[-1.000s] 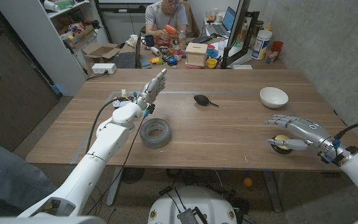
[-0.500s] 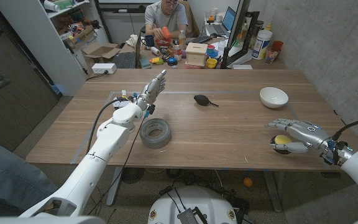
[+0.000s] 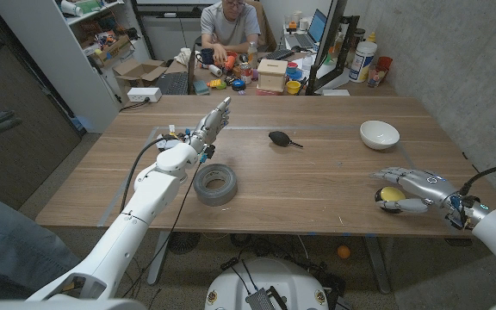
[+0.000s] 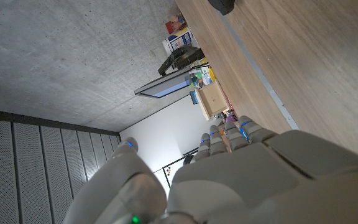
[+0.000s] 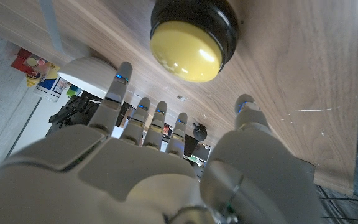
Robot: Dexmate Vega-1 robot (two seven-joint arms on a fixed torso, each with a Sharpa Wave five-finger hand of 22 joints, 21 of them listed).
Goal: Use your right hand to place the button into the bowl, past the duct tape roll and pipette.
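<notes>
The button (image 3: pixel 391 195), yellow-topped on a black base, sits on the table near its front right corner. My right hand (image 3: pixel 413 187) brackets it, fingers on the far side and thumb on the near side, spread and not gripping. In the right wrist view the button (image 5: pixel 194 32) lies just beyond my fingers (image 5: pixel 143 118), with a gap to them. The white bowl (image 3: pixel 379 134) stands farther back on the right. The grey duct tape roll (image 3: pixel 215 184) and the black pipette (image 3: pixel 281 138) lie toward the middle. My left hand (image 3: pixel 212 123) is raised behind the roll, fingers straight, holding nothing.
The table's right edge (image 3: pixel 455 146) runs close beside the bowl and my right hand. Bare wood lies between the button and the bowl. A person sits behind the table at a cluttered desk (image 3: pixel 257 73). Shelves stand at the back left.
My right hand has drawn back slightly to the right, uncovering more of the button's yellow top. The left arm has stayed put. The person behind has shifted.
</notes>
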